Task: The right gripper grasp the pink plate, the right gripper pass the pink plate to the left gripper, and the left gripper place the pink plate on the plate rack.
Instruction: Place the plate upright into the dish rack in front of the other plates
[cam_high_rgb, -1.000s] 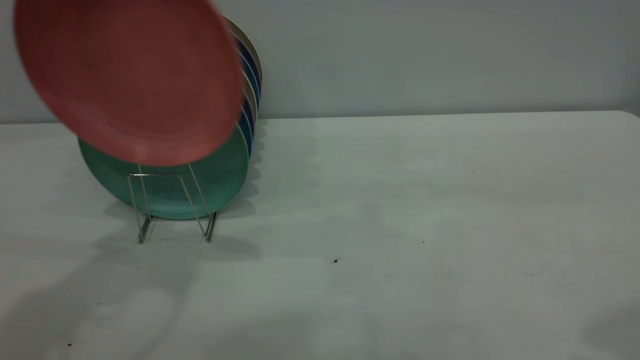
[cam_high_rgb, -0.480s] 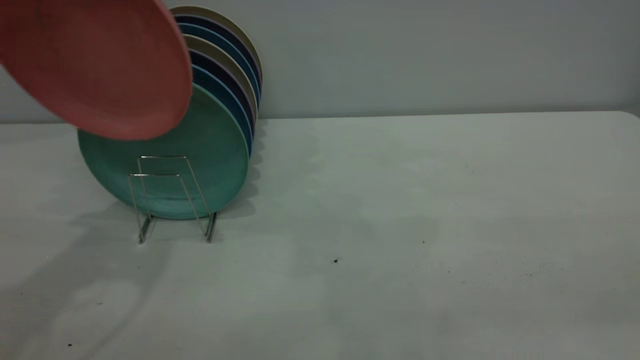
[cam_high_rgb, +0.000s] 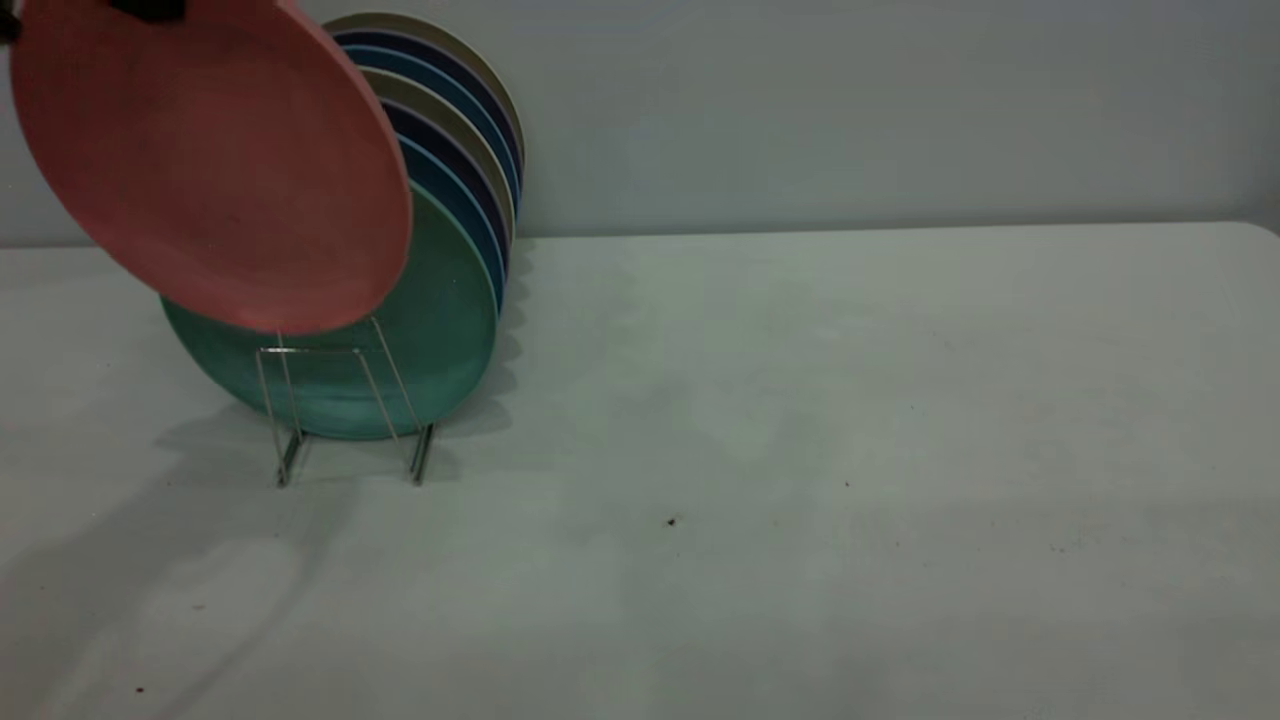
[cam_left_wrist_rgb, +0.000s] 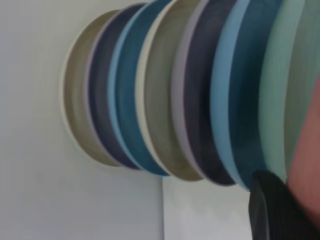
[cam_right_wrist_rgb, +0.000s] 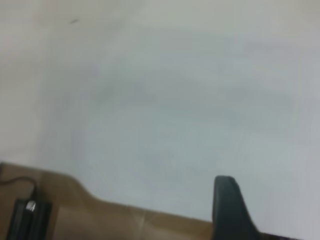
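Held tilted by the left gripper (cam_high_rgb: 150, 10) at its top edge: pink plate (cam_high_rgb: 215, 170), overlapping teal-green plate (cam_high_rgb: 440, 330) in plate rack (cam_high_rgb: 345, 410).

A bare test bench, likely a lab. A plain white table (cam_high_rgb: 800, 400) meets a blank grey wall (cam_high_rgb: 850, 110).

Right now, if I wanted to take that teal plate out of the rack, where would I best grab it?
Probably by its upper rim, from above: the teal-green plate stands on edge in the plate rack, blue plates crowd behind it, and the pink plate hangs in front.
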